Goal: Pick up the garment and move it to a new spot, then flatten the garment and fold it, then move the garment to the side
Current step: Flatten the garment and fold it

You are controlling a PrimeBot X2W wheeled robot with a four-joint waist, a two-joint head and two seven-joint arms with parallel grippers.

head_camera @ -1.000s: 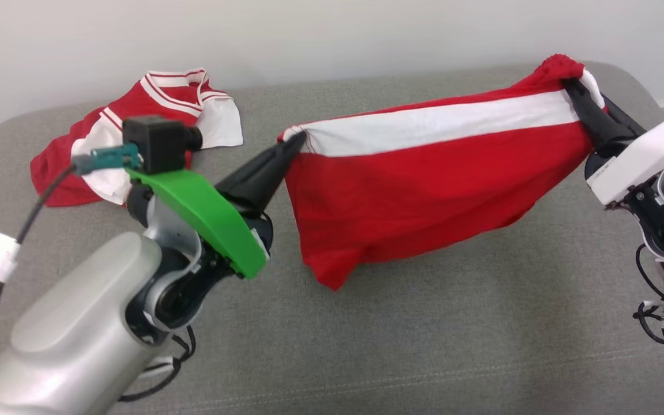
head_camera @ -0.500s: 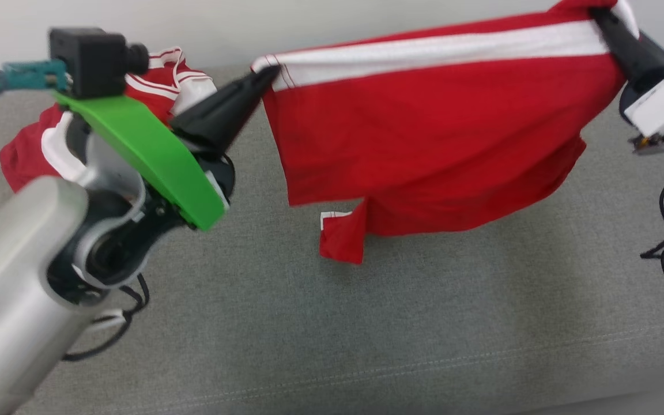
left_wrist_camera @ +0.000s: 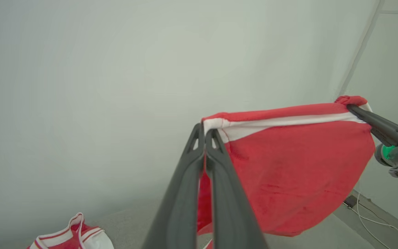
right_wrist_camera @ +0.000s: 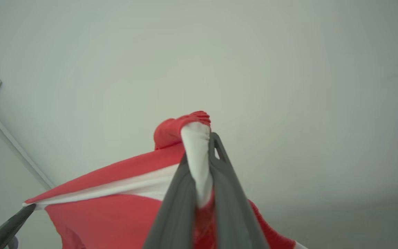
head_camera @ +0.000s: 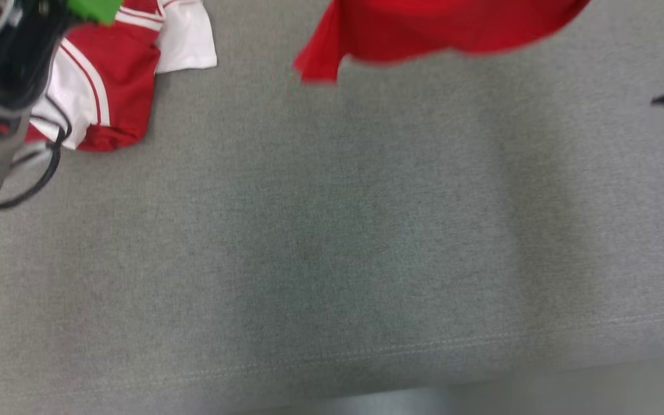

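In the head view, the lower hem of the red garment (head_camera: 453, 29) hangs along the top edge, apparently clear of the grey bench (head_camera: 332, 242). A second red-and-white jersey (head_camera: 113, 86) lies crumpled near the bench's far left corner. In the left wrist view, the left gripper (left_wrist_camera: 205, 133) is clamped tight on one white-banded top corner, and the cloth stretches away from it in the air. In the right wrist view, the right gripper (right_wrist_camera: 202, 148) pinches a bunched wad of white and red at the opposite corner. The pick-up looks done and the carry to a new spot seems under way. Laying down, flattening, folding and moving aside all remain.
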